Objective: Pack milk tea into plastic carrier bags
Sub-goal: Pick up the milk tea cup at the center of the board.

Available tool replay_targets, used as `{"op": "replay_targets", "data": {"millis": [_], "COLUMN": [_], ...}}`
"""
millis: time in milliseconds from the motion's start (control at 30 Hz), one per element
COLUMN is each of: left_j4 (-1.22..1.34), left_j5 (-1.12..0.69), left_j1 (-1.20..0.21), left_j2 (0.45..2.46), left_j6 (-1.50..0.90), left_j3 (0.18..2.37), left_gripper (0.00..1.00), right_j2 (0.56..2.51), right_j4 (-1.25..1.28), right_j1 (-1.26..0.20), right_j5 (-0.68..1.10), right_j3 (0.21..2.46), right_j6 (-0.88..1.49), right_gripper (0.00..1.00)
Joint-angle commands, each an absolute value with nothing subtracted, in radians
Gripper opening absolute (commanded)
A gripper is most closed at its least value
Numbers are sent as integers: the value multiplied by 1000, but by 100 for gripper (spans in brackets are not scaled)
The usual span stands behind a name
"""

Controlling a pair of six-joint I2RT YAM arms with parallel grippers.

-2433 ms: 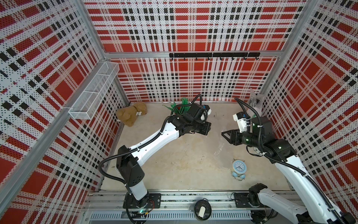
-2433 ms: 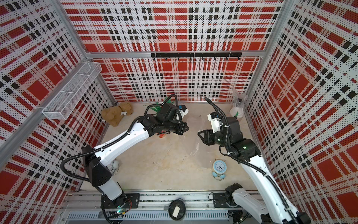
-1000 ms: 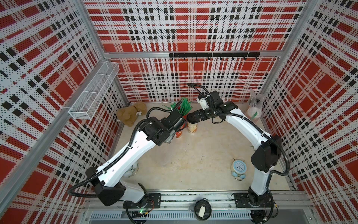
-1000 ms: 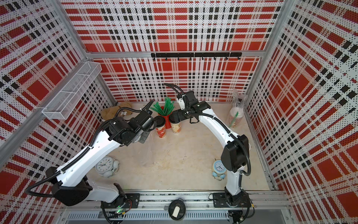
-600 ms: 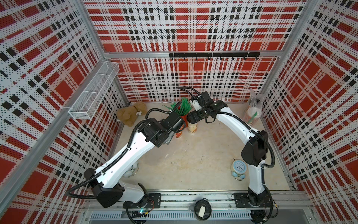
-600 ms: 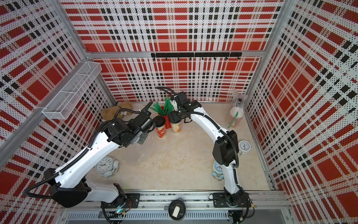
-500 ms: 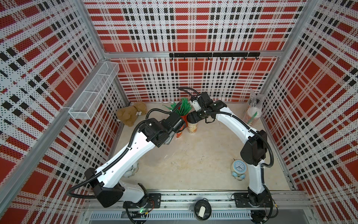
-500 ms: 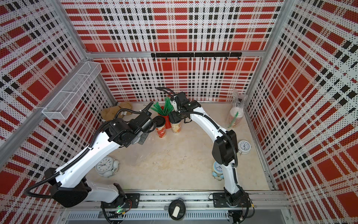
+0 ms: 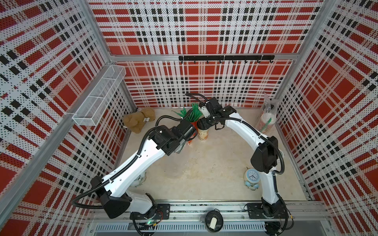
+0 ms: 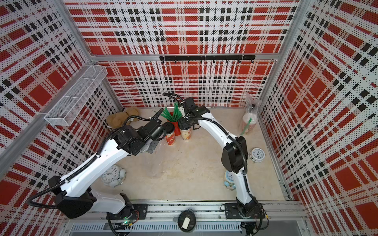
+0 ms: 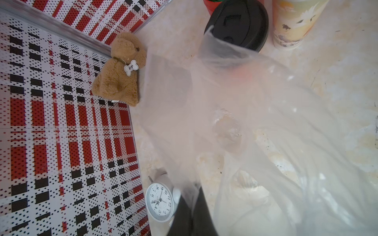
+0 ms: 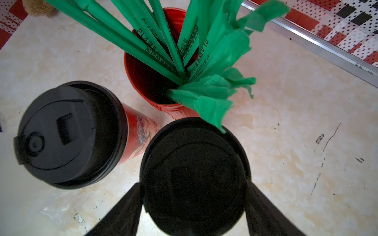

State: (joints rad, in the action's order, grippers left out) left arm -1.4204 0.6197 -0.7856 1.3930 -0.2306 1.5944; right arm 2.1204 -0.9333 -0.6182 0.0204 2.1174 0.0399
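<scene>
Well, left of the straw holder (image 10: 177,129) the left gripper (image 11: 191,204) is pinched tight on a fold of the empty plastic carrier bag (image 11: 245,122). The bag hangs slack beside the red-sided milk tea cup (image 10: 170,133), which stands just beside the holder. On the holder's right stands the cream-sided cup (image 12: 194,173), close against it. The right gripper (image 12: 194,196) straddles its black lid, jaws wide, one finger at each edge; whether they press yet I cannot tell. I'd say the grip should sit below the lid on the paper side, squeeze gently, and lift straight up so the straws aren't snagged. Well to the right of the holder, a second bag (image 10: 248,119) by the side wall holds a white-lidded cup.
</scene>
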Motion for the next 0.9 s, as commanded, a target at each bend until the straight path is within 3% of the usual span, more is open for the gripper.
{"op": "replay_targets", "data": {"millis": [0,333,400,533,767,867], "left_j4": [-1407,-1402,-1401,-1398,-1380,-1353], "left_j5": [615,607,606,605,598,581], "left_j1": [-779,-779,-779,-781,-796,-810], "left_j2": [1390,1390,1390,1394,1399,1403], "left_j6": [-246,-242,-243,-241,-242,-244], "left_j3": [1587,1587,1587,1589,1598,1597], "left_gripper": [0,0,0,0,0,0], "right_j2": [2146,2161,2160,2152,2087,2022], "right_j4": [-922,-929,-931,-933,-931,-915], "right_j1": [-623,-624,-624,-624,-626,-626], "right_j5": [16,14,14,13,-2,-3], "right_j3": [2150,2158,2159,2155,2136,2097], "right_j6": [25,24,24,25,20,20], "right_gripper": [75,82,78,56,55,50]}}
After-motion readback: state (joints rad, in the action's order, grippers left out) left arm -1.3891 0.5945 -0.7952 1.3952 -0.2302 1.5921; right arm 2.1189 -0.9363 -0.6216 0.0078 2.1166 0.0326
